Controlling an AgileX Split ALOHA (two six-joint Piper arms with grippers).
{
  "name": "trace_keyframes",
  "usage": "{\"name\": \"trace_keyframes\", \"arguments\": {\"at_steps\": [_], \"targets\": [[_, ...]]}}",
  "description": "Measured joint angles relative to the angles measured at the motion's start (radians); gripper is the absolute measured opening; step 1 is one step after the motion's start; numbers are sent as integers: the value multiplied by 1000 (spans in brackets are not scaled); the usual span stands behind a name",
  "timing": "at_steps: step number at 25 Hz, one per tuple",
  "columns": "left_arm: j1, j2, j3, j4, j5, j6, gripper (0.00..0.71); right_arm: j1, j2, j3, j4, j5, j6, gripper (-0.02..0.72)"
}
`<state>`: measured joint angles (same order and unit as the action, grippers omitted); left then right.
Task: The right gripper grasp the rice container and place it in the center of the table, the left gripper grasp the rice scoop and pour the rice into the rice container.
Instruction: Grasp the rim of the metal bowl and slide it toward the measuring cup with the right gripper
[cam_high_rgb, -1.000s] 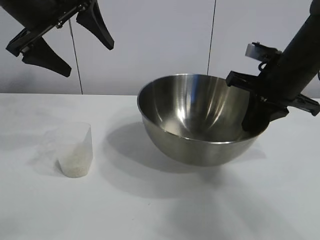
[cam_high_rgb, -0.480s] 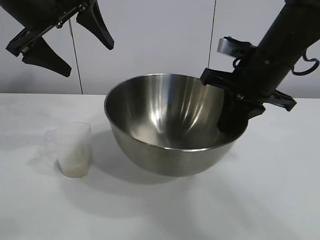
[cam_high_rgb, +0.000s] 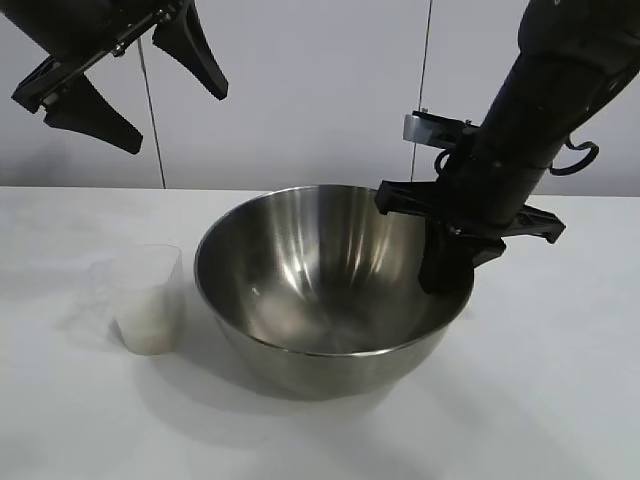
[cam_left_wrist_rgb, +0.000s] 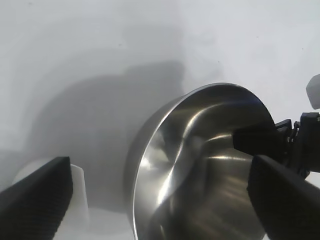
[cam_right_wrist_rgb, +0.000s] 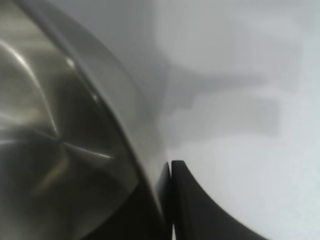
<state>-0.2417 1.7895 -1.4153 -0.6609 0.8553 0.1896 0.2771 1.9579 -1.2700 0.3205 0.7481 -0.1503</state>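
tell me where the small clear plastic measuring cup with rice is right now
In the exterior view the small clear plastic measuring cup stands upright on the white table, left of the large steel bowl, below the raised left gripper.

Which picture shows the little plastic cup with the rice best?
The exterior view. There the rice scoop stands whole and upright on the table, beside the rice container, with rice in its bottom. The left wrist view catches only a pale part of it behind a finger. The right wrist view does not show it.
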Motion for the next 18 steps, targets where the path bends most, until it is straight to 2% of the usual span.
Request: {"name": "trace_keyframes", "arguments": {"at_steps": [10,12,13,14,17,18], "targets": [[0,0,0,0,0,0,686,0,33,-1,5,1,8,11],[0,0,0,0,0,0,686,0,33,-1,9,4,8,48],[0,0,0,0,0,0,686,0,33,-5,14,10,9,88],[0,0,0,0,0,0,686,0,33,-10,19,17,9,163],[0,0,0,0,0,0,686,0,32,-40,23,63,10,491],[0,0,0,0,0,0,686,0,29,-58,23,86,10,571]]}}
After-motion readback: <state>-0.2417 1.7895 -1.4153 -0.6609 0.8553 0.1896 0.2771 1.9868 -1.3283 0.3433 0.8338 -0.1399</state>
